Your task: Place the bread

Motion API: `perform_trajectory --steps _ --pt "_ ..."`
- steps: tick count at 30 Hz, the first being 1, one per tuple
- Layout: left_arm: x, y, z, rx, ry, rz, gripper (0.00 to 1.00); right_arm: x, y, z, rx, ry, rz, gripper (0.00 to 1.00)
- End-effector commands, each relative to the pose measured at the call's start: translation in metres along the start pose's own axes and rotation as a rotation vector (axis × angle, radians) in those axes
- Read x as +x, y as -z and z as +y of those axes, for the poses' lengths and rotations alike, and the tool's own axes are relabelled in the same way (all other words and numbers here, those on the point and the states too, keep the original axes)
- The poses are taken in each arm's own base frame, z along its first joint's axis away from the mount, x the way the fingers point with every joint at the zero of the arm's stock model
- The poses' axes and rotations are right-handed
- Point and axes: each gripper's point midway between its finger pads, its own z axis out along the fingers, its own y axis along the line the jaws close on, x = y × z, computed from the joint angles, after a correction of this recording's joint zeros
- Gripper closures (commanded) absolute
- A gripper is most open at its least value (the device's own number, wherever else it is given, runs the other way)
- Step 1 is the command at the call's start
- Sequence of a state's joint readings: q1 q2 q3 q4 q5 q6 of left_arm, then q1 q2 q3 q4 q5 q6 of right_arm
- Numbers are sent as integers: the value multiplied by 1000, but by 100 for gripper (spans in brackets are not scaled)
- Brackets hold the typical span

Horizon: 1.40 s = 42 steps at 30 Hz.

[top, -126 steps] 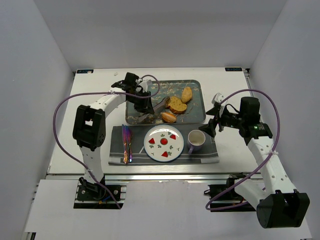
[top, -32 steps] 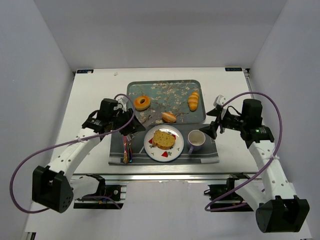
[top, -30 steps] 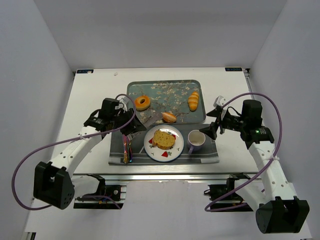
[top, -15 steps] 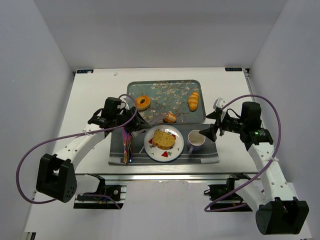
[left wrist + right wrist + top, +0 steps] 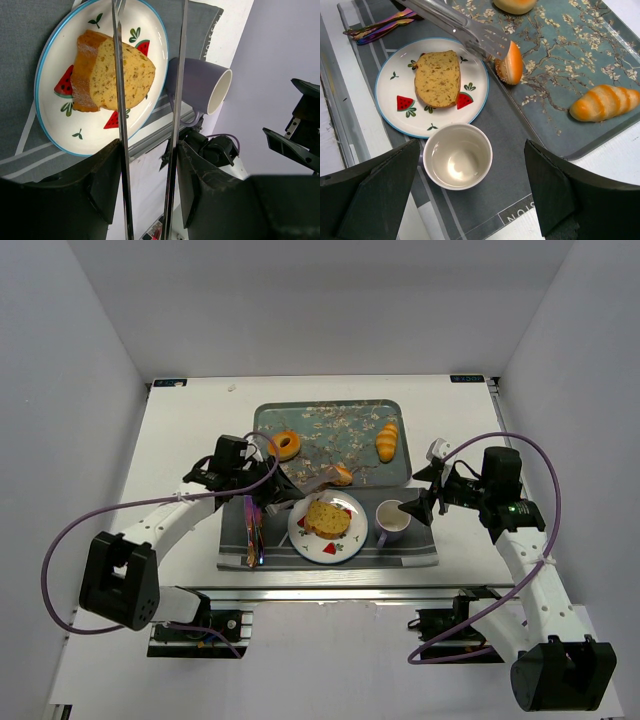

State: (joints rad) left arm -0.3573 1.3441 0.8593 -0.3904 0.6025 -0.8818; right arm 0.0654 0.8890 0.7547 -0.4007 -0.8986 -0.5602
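**Top external view: bread slice on the plate, tongs spread and empty**

Cutlery (image 5: 253, 533) lies at the left end of the grey placemat (image 5: 420, 551). Just right of it stands the watermelon-patterned plate (image 5: 346, 544), and the bread (image 5: 325, 515) lies flat on it, a little toward its far side. Right of the plate, near but apart, an upright purple mug (image 5: 392, 522) shows nothing inside.

Behind the mat, the flowered tray (image 5: 340, 422) holds a doughnut (image 5: 285, 445) at its left, a sesame bun (image 5: 343, 476) at its near edge and a striped roll (image 5: 386, 441) at its right.

The left gripper (image 5: 262, 490) clamps a pair of metal tongs (image 5: 306, 479), whose blades stand apart with nothing between them. Their tips reach over the plate's far rim to just beside the bun; whether they touch it I cannot tell. The right gripper (image 5: 425, 502) hovers by the mug's right side, its jaws spread wide and holding nothing.

The mat's near edge runs close to the front edge of the table (image 5: 180, 435). White tabletop stretches wide to the left of mat and tray, with a narrower strip to the right.
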Motion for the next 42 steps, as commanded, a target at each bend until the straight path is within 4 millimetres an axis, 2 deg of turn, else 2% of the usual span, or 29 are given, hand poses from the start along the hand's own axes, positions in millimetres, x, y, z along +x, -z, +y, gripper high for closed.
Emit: perform_trajectory --steps 1,7,21,30,31,34,35,36,42 --pt "-4 2 -18 52 -29 4 45 -7 2 -2 7 27 -24 11" --pt "-4 -6 -11 41 -11 27 45 -6 2 -1 6 23 -28 11" --pt "-19 -11 -32 94 -12 22 45 -4 3 1 6 23 -26 11" --pt "-20 -23 -21 82 7 40 49 -5 3 1 8 26 -27 11" --pt "-20 -24 -22 89 8 43 50 -6 4 1 11 28 -28 11" --pt "-21 -27 -22 96 9 50 64 -6 4 1 11 30 -26 11" --pt "-22 -28 -24 100 7 51 73 -6 4 1 13 33 -26 11" --pt "-22 -28 -24 103 6 53 74 -6 4 1 13 33 -26 11" --pt "-22 -21 -34 132 -15 46 95 -7 5 0 16 35 -28 11"
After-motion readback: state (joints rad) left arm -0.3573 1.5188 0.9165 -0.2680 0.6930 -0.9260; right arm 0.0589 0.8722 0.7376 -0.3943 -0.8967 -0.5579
